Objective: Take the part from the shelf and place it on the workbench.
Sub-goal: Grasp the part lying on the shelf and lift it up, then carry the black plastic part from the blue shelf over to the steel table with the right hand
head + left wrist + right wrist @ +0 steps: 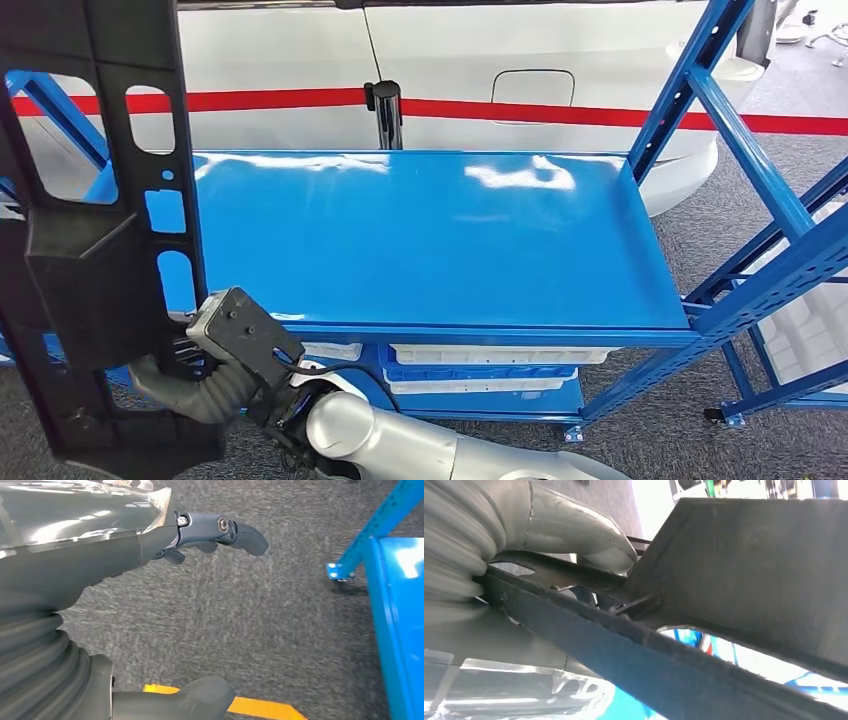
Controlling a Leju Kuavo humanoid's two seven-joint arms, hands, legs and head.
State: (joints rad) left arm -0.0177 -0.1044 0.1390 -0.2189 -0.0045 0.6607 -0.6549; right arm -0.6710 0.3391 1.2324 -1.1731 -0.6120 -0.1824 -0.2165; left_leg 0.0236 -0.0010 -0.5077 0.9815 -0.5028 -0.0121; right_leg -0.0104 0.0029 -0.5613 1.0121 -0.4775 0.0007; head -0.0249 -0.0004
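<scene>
Head view, left of the blue shelf (430,240): black part (95,250) upright, lower section wrapped by the right hand (205,385).
Left wrist view: left hand (150,545) over grey floor beside the shelf, fingers apart, holding nothing.
Right wrist view: thumb clamped on the part's dark bar.

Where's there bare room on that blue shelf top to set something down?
Nearly the whole blue shelf top is bare, from the slanted upright across to the black part held by the right hand. Crowded: the lower tier with white trays.
</scene>
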